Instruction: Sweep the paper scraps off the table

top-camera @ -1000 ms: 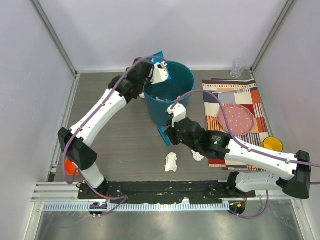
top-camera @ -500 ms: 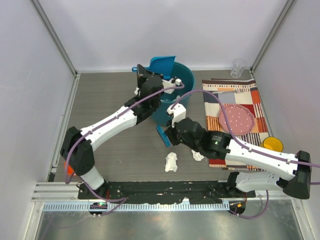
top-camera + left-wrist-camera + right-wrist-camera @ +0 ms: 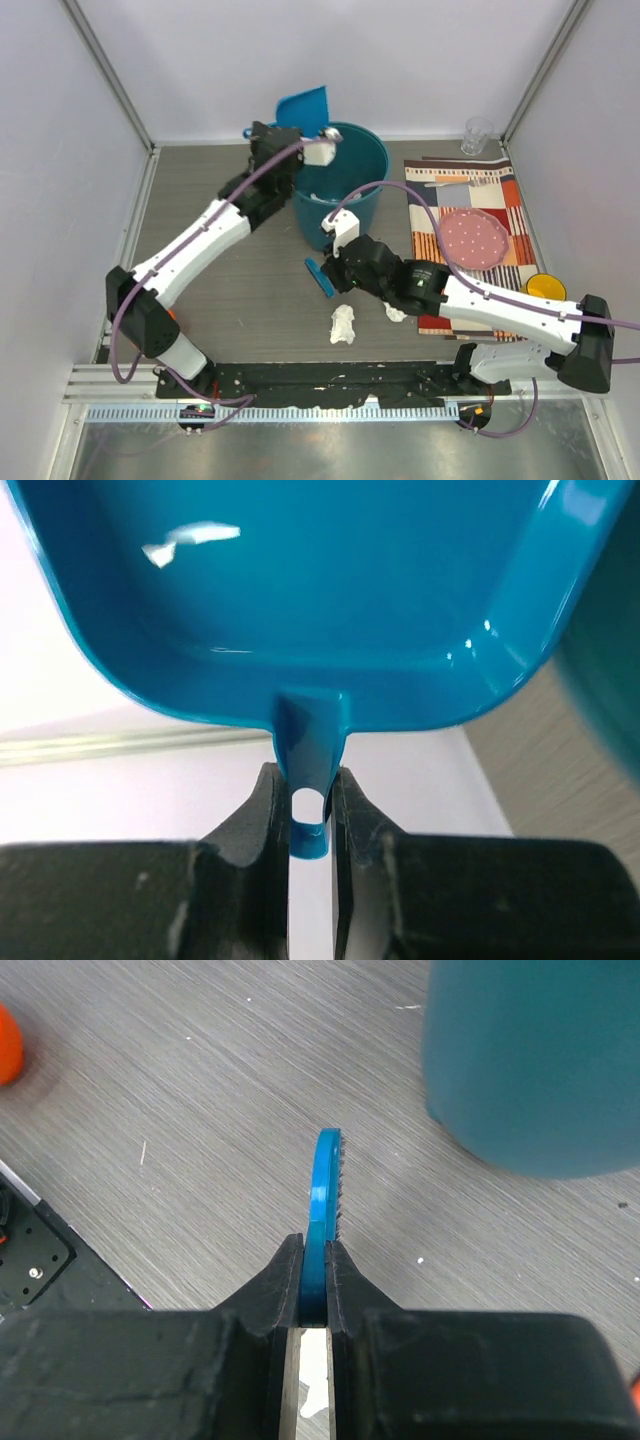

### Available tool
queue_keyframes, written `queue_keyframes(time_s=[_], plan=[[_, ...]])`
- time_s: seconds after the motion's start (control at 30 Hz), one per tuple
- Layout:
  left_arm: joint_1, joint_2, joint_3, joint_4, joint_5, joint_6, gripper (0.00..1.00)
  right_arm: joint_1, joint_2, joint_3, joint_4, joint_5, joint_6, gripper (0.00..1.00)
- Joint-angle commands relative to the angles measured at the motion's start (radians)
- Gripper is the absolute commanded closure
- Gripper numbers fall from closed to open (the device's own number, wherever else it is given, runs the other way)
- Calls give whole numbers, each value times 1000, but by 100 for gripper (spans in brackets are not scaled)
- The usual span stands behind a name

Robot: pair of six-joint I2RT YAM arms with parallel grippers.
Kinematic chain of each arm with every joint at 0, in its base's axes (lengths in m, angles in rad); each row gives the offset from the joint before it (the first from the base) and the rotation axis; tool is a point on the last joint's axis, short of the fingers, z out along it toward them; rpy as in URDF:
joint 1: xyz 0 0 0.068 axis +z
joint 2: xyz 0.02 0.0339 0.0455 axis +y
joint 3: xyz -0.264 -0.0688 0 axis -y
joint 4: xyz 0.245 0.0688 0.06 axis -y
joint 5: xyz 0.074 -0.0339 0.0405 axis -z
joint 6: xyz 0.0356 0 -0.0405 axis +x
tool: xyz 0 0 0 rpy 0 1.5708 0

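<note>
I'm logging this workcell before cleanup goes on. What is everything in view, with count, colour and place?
crumpled paper scraps: two, white, table, near the arm bases
round plastic bin: one, teal, mid-table
plastic dustpan: one, blue, raised by the bin's far rim
hand brush: one, blue, before the bin
striped patchwork placemat: one, multicoloured, table's right
dotted round plate: one, pink, on the placemat
clear glass: one, colourless, back right corner
small round container: one, yellow, right of the placemat
wood-grain table: one, dark grey-brown
left gripper: one, black, shut on the dustpan's handle
right gripper: one, black, shut on the brush
</note>
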Motion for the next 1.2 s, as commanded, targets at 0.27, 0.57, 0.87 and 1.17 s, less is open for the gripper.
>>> queue_keyframes(time_s=[0.27,0.57,0.87,1.17], plan=[[481,-256,-46,-625,560,-655,100,23,144,256,-131,88,-82,99],[569,-380,-360,-920,850,-586,100,23,-95,146,-482,300,206,99],[175,-362,-554,-1033,735,-587,100,20,-23,151,-941,513,650,99],[-131,-213,-595,-926,789,-670,100,-101,-40,36,-833,485,591,99]])
